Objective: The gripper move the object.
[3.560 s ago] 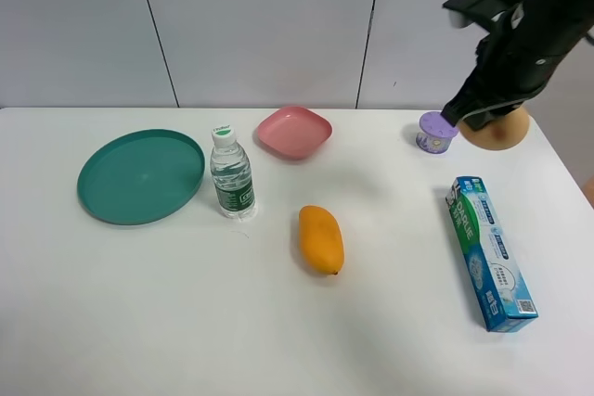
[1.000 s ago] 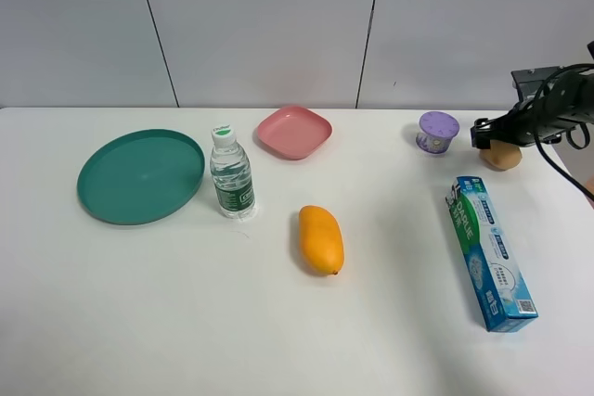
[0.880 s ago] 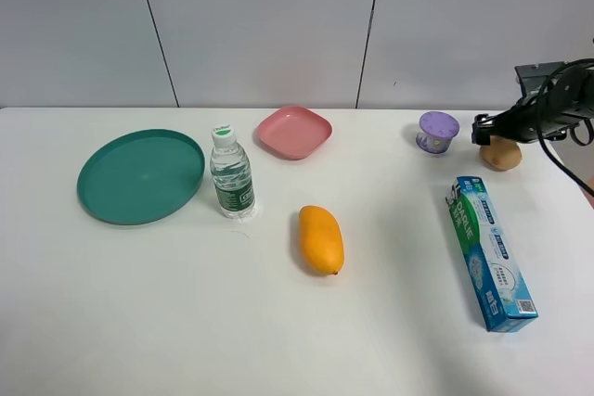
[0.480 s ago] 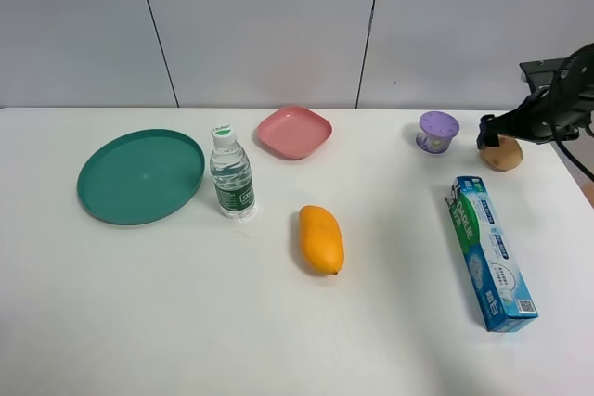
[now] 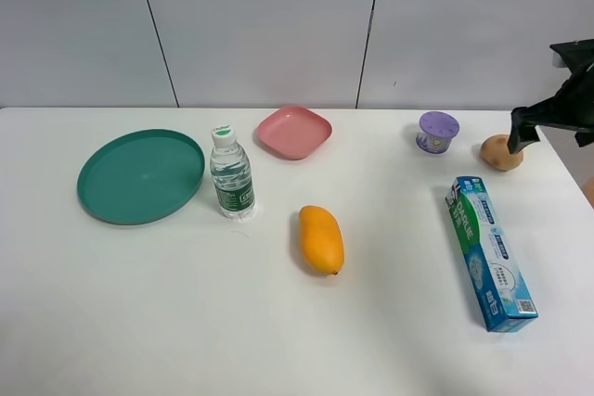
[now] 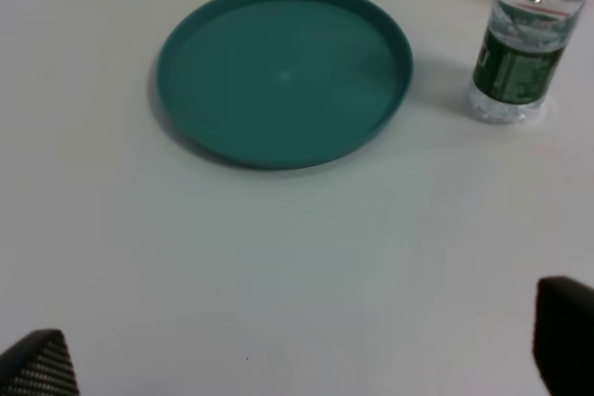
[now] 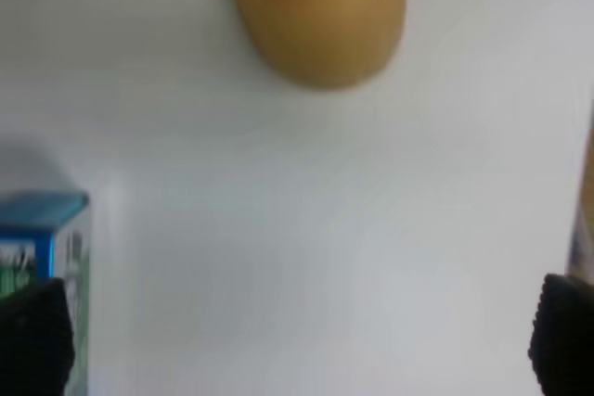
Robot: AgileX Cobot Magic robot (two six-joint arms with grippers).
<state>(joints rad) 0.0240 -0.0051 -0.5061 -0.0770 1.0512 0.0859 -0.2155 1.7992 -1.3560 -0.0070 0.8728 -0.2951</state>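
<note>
The small tan-brown fruit (image 5: 501, 152) with a reddish blotch lies on the white table at the far right, just right of the purple lidded cup (image 5: 437, 132). My right gripper (image 5: 520, 131) hangs just right of and above the fruit, apart from it. In the right wrist view the fruit (image 7: 316, 11) lies beyond the gripper (image 7: 297, 340); the fingertips (image 7: 32, 336) stand wide apart with nothing between them. My left gripper (image 6: 302, 359) is open and empty over bare table; it does not show in the exterior high view.
A blue-green toothpaste box (image 5: 492, 252) lies in front of the fruit and shows in the right wrist view (image 7: 46, 248). An orange mango (image 5: 320, 239), water bottle (image 5: 230, 173), green plate (image 5: 139, 175) and pink bowl (image 5: 294, 132) stand to the left. The table's right edge is close.
The right gripper carried the fruit down to the table beside the purple cup, let go of it, and has drawn back to the right. The fruit stays put.
</note>
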